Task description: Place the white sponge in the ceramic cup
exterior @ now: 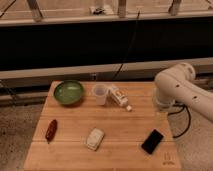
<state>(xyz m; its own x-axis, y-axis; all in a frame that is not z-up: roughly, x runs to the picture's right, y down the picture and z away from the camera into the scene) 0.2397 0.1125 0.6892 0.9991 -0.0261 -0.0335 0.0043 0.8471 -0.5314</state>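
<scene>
Across the lower part of the view we see a wooden table (125,131), with a dark wall and a pale ledge behind it. Over its right edge bends the white arm (182,90), which runs off the right side of the view. At the arm's lower end is the gripper (161,106), above the table's right rim and well apart from everything else; we cannot tell whether it is apart or together, and we see nothing in it.

At the back left sits a green bowl (68,92). A white bottle (118,96) lies on its side near the back middle, with a small white cap (129,107) just beyond its front end. A black phone (152,141) lies flat at the front right.

Between bowl and bottle stands the cup (100,93), upright, just beside the bottle. We find the sponge (94,138) lying on the table at the front middle, well apart from the cup. A small red thing (51,130) lies near the left edge.
</scene>
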